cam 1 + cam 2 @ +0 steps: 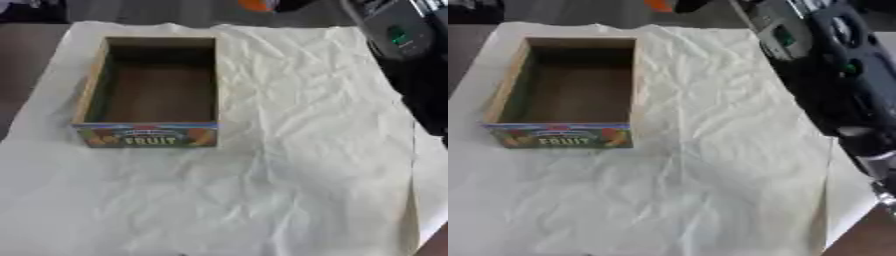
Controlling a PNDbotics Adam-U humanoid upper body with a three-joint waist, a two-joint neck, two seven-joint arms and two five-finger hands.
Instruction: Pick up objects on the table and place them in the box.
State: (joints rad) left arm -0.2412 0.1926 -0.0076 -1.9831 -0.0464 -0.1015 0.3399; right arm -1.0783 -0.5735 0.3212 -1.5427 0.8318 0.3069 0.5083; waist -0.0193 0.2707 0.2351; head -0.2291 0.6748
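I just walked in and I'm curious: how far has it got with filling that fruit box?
Nothing looks done: the fruit box shows only its bare brown floor. The right arm reaches up past the picture's top right, near something orange at the far edge; its hand is only partly in sight, so whether it holds anything is unclear. No objects lie on the white cloth. The filling itself is still left.

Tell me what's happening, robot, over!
Right arm raised along the right edge, hand only partly in view; left hand not visible. Wooden box with the FRUIT label empty on the crumpled white cloth. Orange thing at the far edge.
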